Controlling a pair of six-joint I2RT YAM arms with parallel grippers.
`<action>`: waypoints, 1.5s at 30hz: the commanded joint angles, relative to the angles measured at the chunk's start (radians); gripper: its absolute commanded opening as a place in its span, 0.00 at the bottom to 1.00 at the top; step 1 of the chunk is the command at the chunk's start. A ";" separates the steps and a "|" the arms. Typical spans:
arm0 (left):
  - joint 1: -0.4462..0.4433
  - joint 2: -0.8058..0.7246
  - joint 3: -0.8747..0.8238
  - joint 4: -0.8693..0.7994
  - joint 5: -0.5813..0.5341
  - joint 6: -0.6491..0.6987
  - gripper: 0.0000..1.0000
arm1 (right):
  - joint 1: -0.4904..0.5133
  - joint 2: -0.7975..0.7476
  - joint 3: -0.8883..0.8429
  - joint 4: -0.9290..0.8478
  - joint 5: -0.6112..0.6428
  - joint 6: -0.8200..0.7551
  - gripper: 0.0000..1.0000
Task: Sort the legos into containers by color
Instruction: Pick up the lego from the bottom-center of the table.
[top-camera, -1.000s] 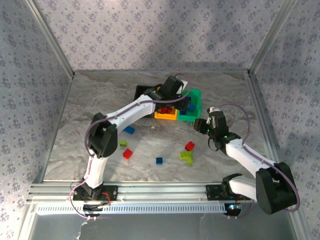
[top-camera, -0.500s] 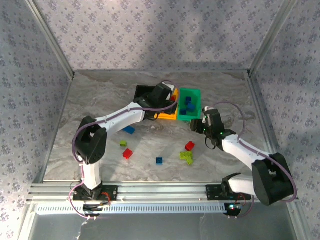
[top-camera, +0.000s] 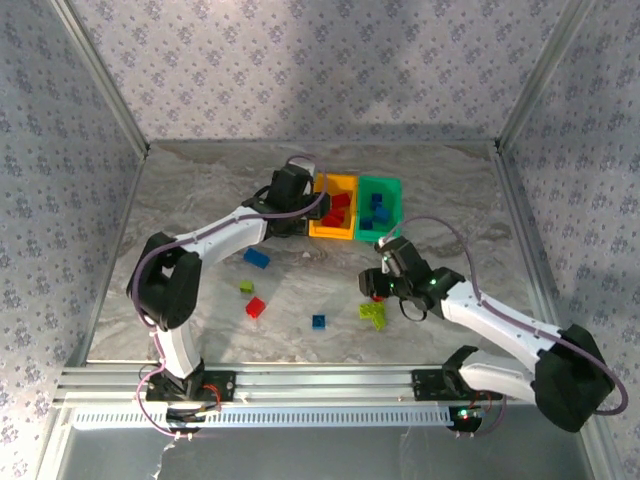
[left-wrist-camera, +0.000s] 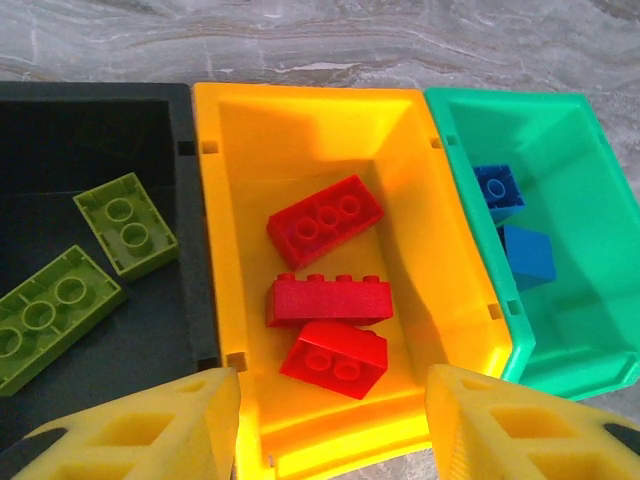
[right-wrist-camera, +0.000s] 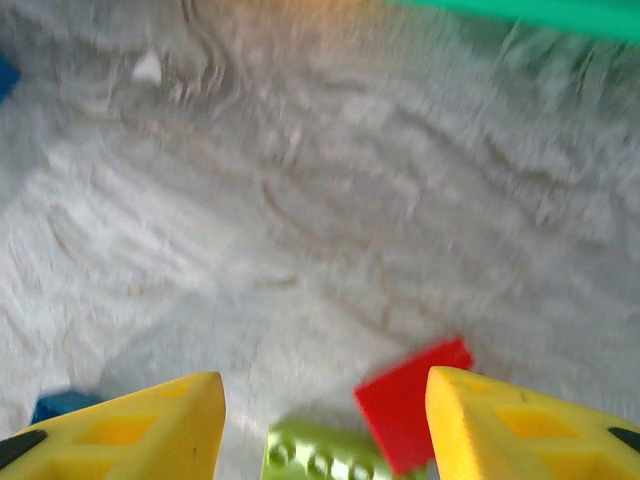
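Your left gripper (left-wrist-camera: 335, 400) hangs with its jaws spread and empty. The orange-yellow bin (left-wrist-camera: 440, 260) sits just ahead of them, centred on the gap, with three red legos (left-wrist-camera: 326, 221) inside. Left of the jaws, the black bin (left-wrist-camera: 100, 130) holds two lime legos (left-wrist-camera: 127, 223); right of them, the green bin (left-wrist-camera: 590, 200) holds blue legos (left-wrist-camera: 527, 255). Your right gripper (right-wrist-camera: 322, 400) also has its jaws apart, gripping nothing. Between them on the table (right-wrist-camera: 300, 200) lies a red brick (right-wrist-camera: 415, 403), nearer the right finger, with a lime brick (right-wrist-camera: 315, 455) just beside it. A blue brick (right-wrist-camera: 60, 405) peeks out by the left finger.
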 joint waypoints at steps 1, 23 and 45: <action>0.015 -0.060 -0.036 0.086 0.039 -0.040 0.51 | 0.068 -0.037 -0.002 -0.194 0.056 0.112 0.57; 0.102 -0.153 -0.165 0.167 0.100 -0.088 0.51 | 0.242 0.047 -0.081 -0.188 0.137 0.363 0.52; 0.126 -0.225 -0.255 0.201 0.008 -0.105 0.50 | 0.301 0.124 0.049 -0.166 0.162 0.345 0.26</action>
